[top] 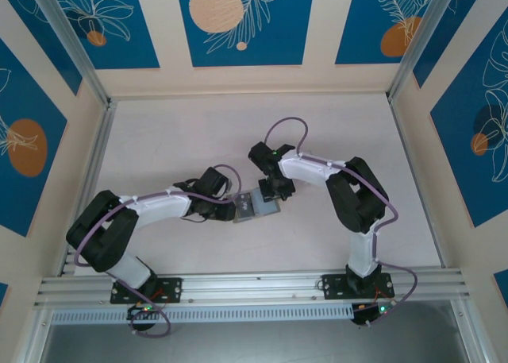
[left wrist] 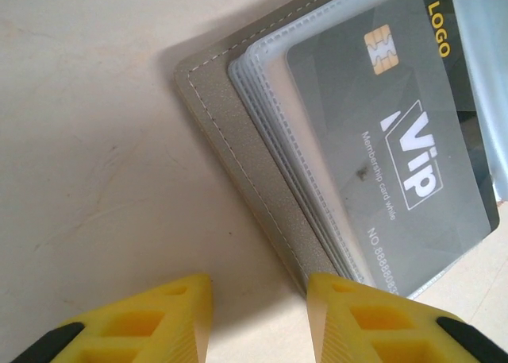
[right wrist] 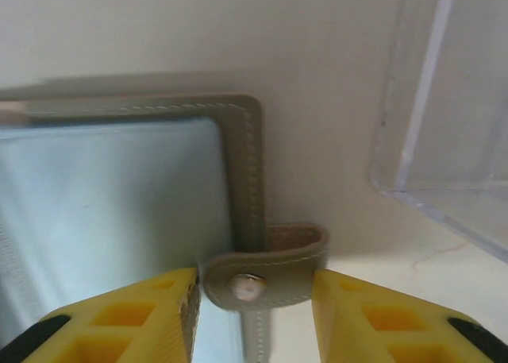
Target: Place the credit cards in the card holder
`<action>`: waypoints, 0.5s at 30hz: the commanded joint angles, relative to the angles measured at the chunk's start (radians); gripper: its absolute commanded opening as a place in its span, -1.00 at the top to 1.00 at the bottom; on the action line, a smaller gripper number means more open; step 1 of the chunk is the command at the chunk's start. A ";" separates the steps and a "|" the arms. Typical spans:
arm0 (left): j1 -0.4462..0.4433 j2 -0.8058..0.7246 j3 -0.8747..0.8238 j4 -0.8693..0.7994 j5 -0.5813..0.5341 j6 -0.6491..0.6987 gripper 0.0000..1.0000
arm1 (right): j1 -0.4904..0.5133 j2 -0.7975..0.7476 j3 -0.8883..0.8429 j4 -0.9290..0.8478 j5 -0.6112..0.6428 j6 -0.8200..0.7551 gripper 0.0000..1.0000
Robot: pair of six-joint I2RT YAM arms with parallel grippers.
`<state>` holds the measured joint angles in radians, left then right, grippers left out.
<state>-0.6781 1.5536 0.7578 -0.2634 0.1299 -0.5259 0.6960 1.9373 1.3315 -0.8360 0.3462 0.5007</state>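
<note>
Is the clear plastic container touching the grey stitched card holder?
Apart. Right wrist view shows bare table between the clear plastic container and the grey stitched card holder.

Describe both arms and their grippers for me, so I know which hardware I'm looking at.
Both arms match: the left arm and right arm have white links between bulky black joint housings, with a lilac cable looping along each. Green lights glow at the mounts. The left gripper and right gripper carry yellow fingers with hollow lattice cut-outs and black rear ends.
</note>
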 commanded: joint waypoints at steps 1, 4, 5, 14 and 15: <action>0.012 0.002 -0.017 0.011 0.016 -0.012 0.27 | 0.014 0.023 0.038 -0.069 0.120 0.041 0.22; 0.012 0.002 -0.017 0.014 0.017 -0.013 0.27 | 0.026 0.019 0.037 -0.080 0.159 0.047 0.34; 0.011 0.002 -0.018 0.016 0.017 -0.014 0.27 | 0.030 0.015 0.036 -0.082 0.170 0.050 0.38; 0.012 0.030 -0.001 0.032 0.040 -0.009 0.27 | 0.046 -0.028 0.033 -0.105 0.175 0.053 1.00; 0.012 0.041 0.004 0.039 0.045 -0.009 0.28 | 0.048 -0.042 0.032 -0.107 0.166 0.052 1.00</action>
<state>-0.6758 1.5578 0.7563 -0.2546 0.1345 -0.5255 0.7319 1.9404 1.3510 -0.9062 0.5037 0.5419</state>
